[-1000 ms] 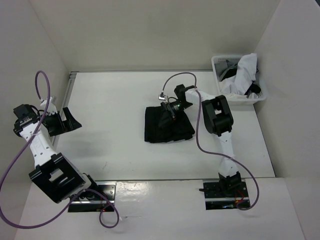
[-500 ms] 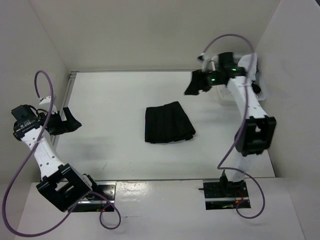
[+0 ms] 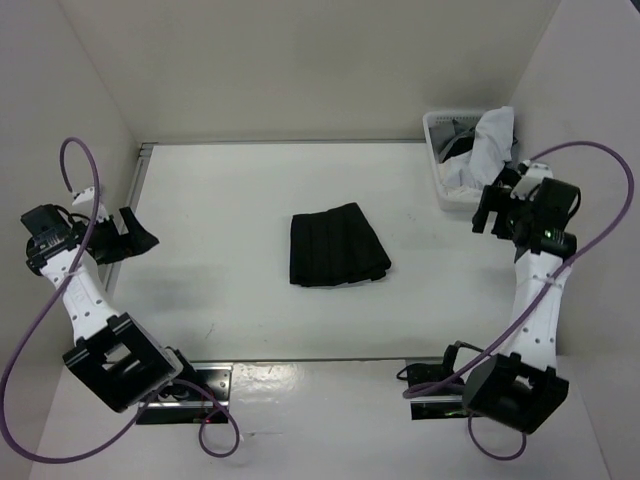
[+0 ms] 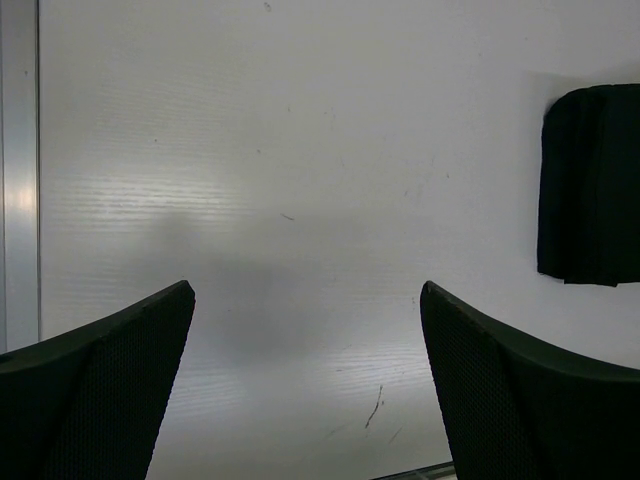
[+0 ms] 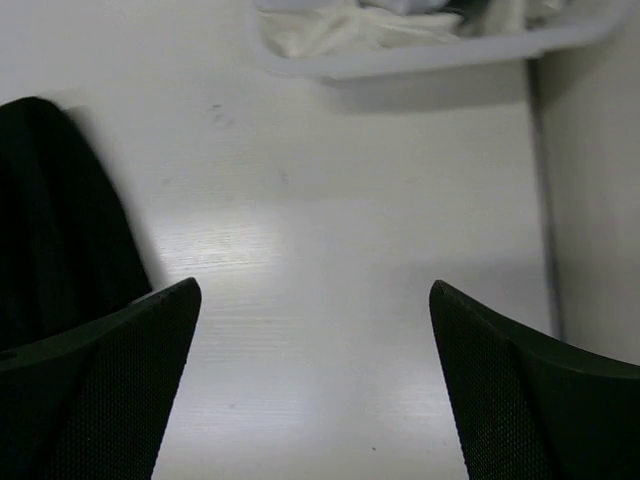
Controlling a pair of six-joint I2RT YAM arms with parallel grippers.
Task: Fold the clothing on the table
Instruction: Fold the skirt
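Top cam sits high behind the arm bases, looking down and forward, far enough back to fit the whole flat white rectangular table point(image 3: 230, 190). Both wrist cams are way closer, staring down at the tabletop between the dark fingers of the left gripper point(image 4: 305, 290) and right gripper point(image 5: 315, 285). All three catch the black pleated fabric skirt point(image 3: 335, 245) (right edge of the left view, left edge of the right), and the small white lattice plastic basket point(image 3: 437, 165) shows in the top and right views.

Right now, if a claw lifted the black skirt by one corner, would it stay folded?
The skirt would probably flop open: it lies in flat, soft layers. It looks light, thin against the table. Pushed, its pleats would likely bunch rather than slide.
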